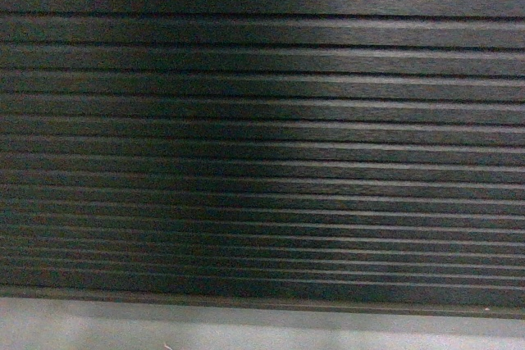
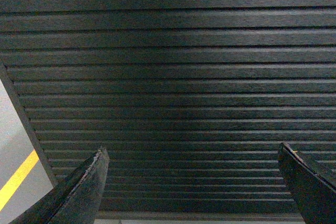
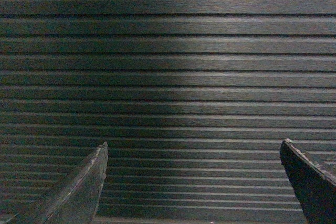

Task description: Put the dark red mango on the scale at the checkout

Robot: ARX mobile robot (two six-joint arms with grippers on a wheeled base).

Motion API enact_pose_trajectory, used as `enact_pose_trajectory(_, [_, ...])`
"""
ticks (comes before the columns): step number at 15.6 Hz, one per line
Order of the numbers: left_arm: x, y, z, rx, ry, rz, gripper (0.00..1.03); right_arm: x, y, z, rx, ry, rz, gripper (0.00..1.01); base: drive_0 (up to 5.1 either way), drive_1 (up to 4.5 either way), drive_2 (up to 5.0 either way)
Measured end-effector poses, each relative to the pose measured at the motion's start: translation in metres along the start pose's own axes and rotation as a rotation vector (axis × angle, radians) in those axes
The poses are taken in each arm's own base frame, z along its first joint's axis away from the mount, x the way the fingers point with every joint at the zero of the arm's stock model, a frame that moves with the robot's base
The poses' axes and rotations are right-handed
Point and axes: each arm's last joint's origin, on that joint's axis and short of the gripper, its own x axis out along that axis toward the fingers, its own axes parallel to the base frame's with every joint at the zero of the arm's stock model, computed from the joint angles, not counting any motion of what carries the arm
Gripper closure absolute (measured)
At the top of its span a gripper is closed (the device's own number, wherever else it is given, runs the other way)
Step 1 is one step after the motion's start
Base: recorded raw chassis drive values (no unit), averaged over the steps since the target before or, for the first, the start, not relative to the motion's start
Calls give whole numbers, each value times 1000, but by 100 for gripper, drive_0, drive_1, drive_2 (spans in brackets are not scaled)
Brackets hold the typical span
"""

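The checkout's ribbed black front (image 1: 262,120) fills the head view, close up. It also fills the left wrist view, checkout front (image 2: 173,77), and the right wrist view, checkout front (image 3: 168,66). My left gripper (image 2: 192,153) is open, its dark fingers wide apart with nothing between them. My right gripper (image 3: 193,148) is open too and holds nothing. The dark red mango and the scale are out of view. Neither gripper shows in the head view.
A strip of grey floor (image 1: 246,329) runs below the counter's base. In the left wrist view the counter's left corner edge (image 2: 26,124) slants down, with grey floor and a yellow floor line (image 2: 16,179) beyond it.
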Motion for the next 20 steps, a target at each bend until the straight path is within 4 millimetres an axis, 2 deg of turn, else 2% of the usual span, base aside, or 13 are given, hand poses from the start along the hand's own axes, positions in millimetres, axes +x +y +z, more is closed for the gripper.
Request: enact_pose_trajectory(20, [0, 0, 0, 0, 0, 0, 5, 0, 0, 0, 0, 0, 0, 3, 0, 0, 0])
